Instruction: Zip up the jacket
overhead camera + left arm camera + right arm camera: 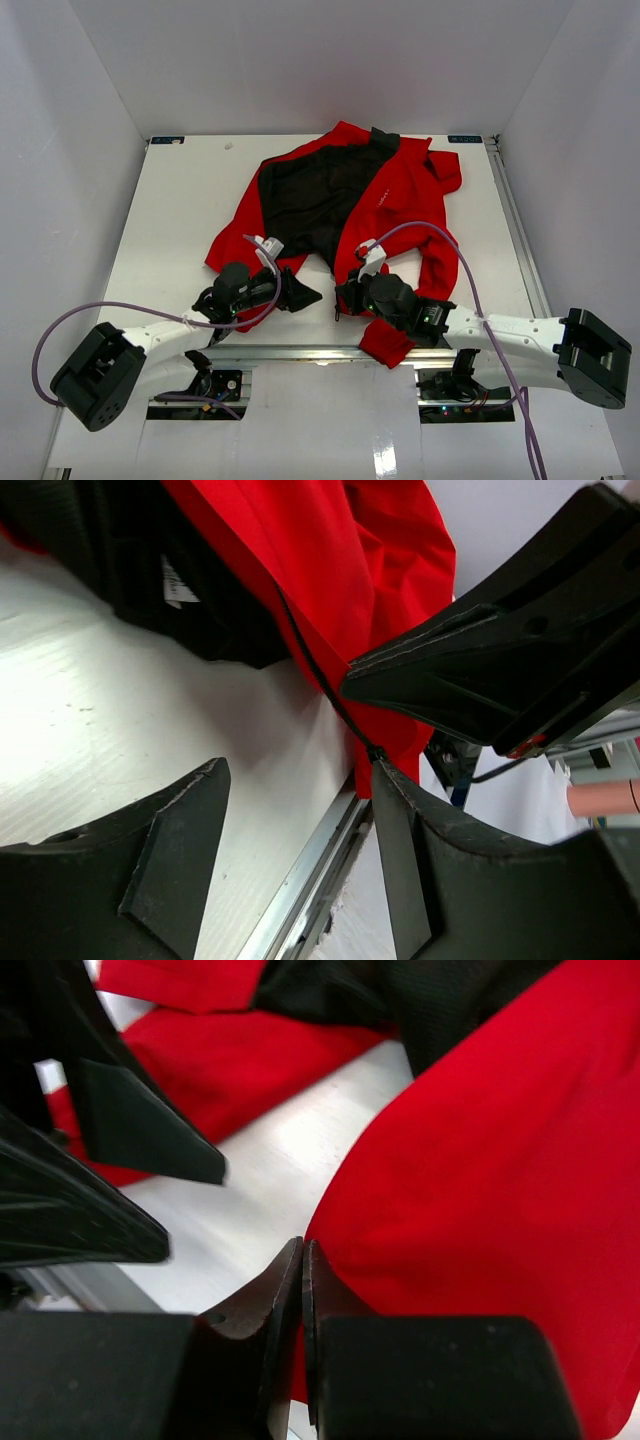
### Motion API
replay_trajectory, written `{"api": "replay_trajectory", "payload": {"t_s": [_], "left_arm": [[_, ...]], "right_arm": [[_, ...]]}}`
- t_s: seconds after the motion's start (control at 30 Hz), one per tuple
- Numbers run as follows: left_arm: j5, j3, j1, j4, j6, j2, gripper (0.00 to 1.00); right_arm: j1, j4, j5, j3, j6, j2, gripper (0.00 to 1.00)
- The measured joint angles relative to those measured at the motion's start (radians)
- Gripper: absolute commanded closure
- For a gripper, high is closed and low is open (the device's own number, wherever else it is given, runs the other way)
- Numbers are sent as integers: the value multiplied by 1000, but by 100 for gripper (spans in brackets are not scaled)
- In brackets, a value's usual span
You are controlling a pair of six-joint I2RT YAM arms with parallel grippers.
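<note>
The red jacket [400,200] lies open on the white table, black lining [310,190] facing up. My right gripper [345,296] is shut on the near hem of the jacket's right front panel; in the right wrist view its fingertips [303,1260] are pressed together against the red fabric [480,1180]. My left gripper [305,293] is open and empty just left of it, over bare table. In the left wrist view it [300,825] stands wide, one fingertip [385,780] touching the bottom end of the black zipper line [310,665], with the right gripper's fingers [480,660] above.
A metal rail [290,352] runs along the table's near edge, right under both grippers; it also shows in the left wrist view [300,890]. A red sleeve end [385,345] hangs over that rail. White walls enclose the table.
</note>
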Motion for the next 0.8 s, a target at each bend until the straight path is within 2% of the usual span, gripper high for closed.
{"api": "replay_trajectory", "payload": {"t_s": [0.27,0.8], "left_arm": [[50,0,-61,95,2,103,32],[73,2,-87,182,-16,193,29]], "right_arm": [[-3,122,-89,-44,0,-5,92],[-3,213,-117,-88,7,21,92]]}}
